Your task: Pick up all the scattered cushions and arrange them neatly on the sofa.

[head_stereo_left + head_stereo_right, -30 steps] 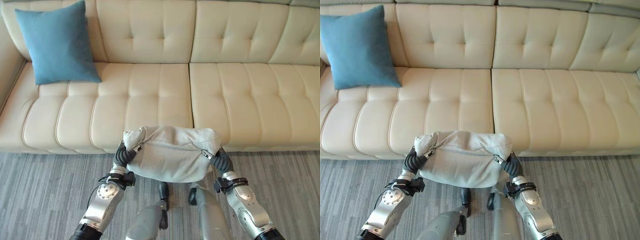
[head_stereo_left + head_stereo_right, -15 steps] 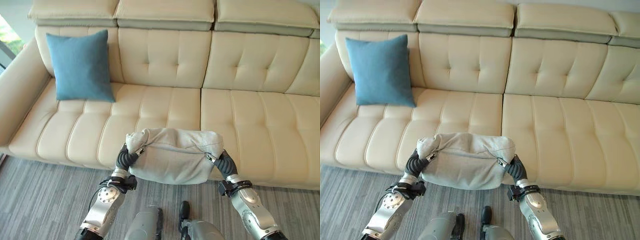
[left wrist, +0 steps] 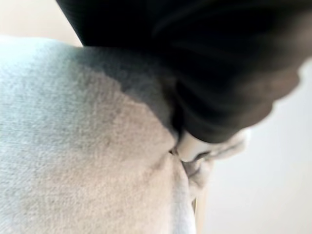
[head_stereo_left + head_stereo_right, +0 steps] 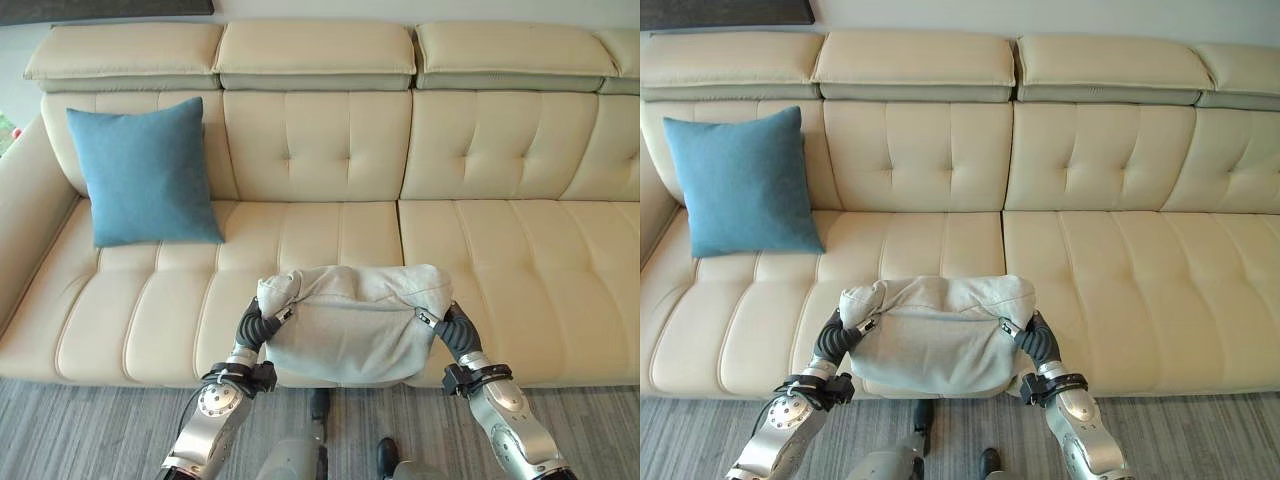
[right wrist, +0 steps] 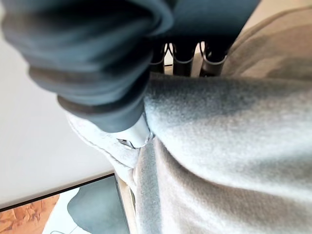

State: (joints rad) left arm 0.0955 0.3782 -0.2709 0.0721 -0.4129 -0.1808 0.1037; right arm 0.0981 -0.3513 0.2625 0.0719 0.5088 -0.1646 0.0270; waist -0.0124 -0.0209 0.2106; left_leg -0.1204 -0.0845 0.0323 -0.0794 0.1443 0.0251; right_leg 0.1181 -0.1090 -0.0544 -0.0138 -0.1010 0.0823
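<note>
A pale grey cushion (image 4: 350, 320) is held up between the two robot hands, in front of the sofa's (image 4: 500, 240) seat edge near the middle join, not yet set down. The left robot hand (image 4: 262, 320) is clamped on the cushion's left end and the right robot hand (image 4: 441, 322) on its right end, the fabric bunched over both. A blue cushion (image 4: 143, 170) is already propped upright against the backrest at the sofa's left end, well apart from the grey one. Judged from this, one cushion is placed and a second is on its way; the seats to the right are bare, and whether more cushions lie on the grey striped floor (image 4: 90, 430) cannot be told. The grip is seen close in the wrist views: in the right wrist view, dark-tipped fingers (image 5: 178, 61) are pressed into the cloth (image 5: 219, 161), while in the left wrist view one silver finger (image 3: 191, 146) is seen dug into a fold beside the dark cover.
</note>
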